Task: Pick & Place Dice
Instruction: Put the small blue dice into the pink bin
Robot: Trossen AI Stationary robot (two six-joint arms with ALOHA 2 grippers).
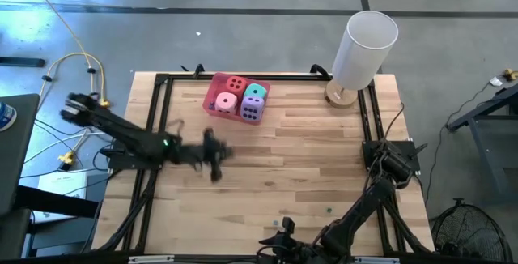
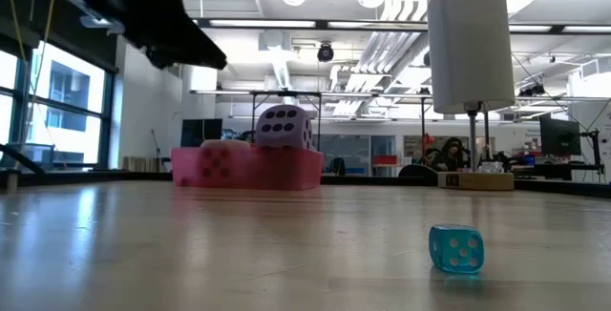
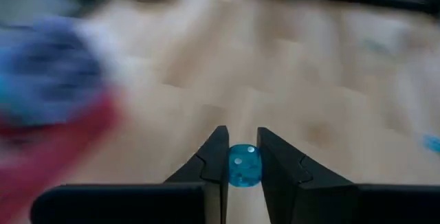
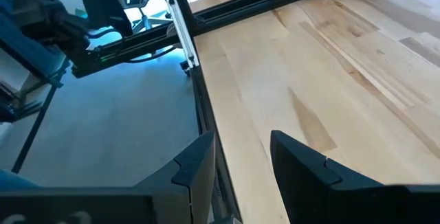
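Four big soft dice sit in the pink tray [image 1: 212,100] at the table's far side: red [image 1: 236,83], teal [image 1: 256,92], pink [image 1: 226,102] and purple [image 1: 252,110]. The purple one [image 2: 284,127] rises above the tray wall [image 2: 246,169] in the low view. My left gripper [image 1: 214,157] hangs over the table's middle-left, shut on a small clear blue die [image 3: 243,164]. Another small blue die [image 2: 455,249] rests on the table, near side. My right gripper [image 4: 240,162] waits open at the table's near edge. My left gripper pinches the small blue die by two opposite faces [image 3: 234,169] between its two fingers. The die sits near the fingertips and stands clear of the wood below. The fingers point slanting down toward the table.
A white cylindrical lamp [image 1: 364,49] on a wooden base [image 1: 340,95] stands at the far right corner. Black rails frame the table [image 1: 162,82]. Bare wood lies between the tray and the near edge [image 1: 307,167]. Another small blue speck [image 3: 432,143] lies on the wood.
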